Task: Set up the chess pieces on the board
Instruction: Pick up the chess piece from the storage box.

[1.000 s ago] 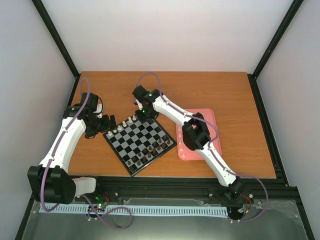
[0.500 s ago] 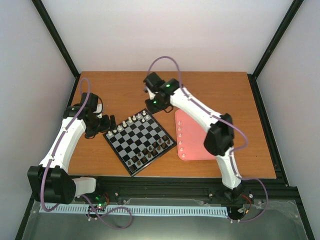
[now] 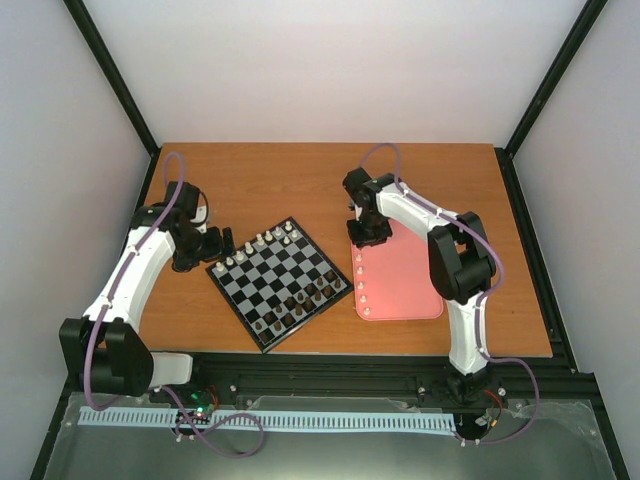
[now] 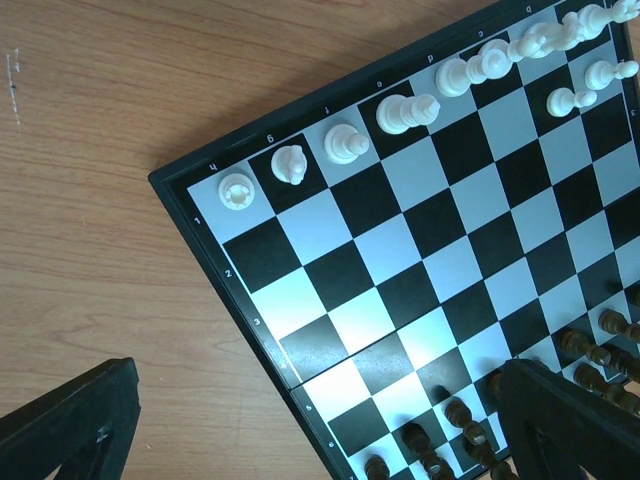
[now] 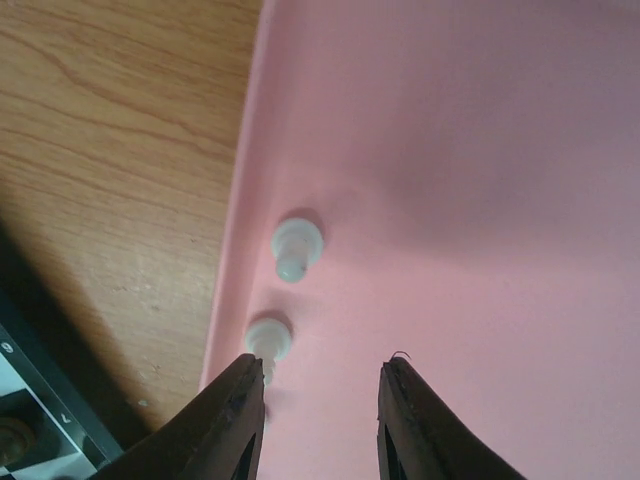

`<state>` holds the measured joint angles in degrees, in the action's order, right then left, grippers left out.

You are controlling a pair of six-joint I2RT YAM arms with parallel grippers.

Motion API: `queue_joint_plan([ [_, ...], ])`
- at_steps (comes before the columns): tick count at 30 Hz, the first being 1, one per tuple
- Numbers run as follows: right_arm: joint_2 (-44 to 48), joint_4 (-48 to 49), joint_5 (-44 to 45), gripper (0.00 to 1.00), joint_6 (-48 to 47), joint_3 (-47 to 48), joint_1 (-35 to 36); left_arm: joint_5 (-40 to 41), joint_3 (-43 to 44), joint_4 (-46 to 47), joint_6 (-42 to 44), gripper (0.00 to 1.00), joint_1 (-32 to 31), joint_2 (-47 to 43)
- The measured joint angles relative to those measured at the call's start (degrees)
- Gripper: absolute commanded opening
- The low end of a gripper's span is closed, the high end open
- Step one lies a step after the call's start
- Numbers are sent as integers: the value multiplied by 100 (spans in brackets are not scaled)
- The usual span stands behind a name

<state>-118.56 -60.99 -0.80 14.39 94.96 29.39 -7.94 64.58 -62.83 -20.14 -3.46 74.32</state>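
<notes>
The right gripper is now found over the pink tray's far-left corner, no longer above the board. Its fingers are narrowly parted and empty beside two chess pieces on the tray. The left gripper is kept wide open beside the board.

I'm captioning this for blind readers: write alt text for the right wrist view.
Two white chess pieces sit on a pink tray near its edge, one beside a fingertip of the right gripper, whose black jaws are open and empty. Wooden table borders the tray.

top: overhead, far | left wrist: near board | right wrist: near tray
</notes>
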Motion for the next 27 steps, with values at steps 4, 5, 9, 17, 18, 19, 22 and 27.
queue_joint_plan([
  [4, -63, 195, -94, 32, -31, 0, 4, -22, 0, 2, -2, 100, 0, 61],
  [5, -76, 236, -120, 33, -42, 0, 4, -22, 2, 2, -2, 100, 0, 74],
  [9, -221, 310, -162, 32, -107, 44, -2, -24, 2, 4, -2, 100, 0, 105],
  [17, -719, 334, -155, 26, -151, 400, -15, -33, 2, 9, -2, 100, 0, 151],
  [18, -756, 343, -140, 25, -164, 433, -17, -33, 2, 9, -2, 100, 0, 160],
  [19, -791, 332, -136, 25, -168, 479, -20, -33, 2, 11, 0, 100, 0, 170],
  [22, -857, 326, -107, 22, -168, 605, -28, -33, 4, 17, 0, 100, 0, 192],
  [27, -883, 310, -94, 14, -186, 739, -52, -39, 7, 26, 0, 100, 0, 236],
])
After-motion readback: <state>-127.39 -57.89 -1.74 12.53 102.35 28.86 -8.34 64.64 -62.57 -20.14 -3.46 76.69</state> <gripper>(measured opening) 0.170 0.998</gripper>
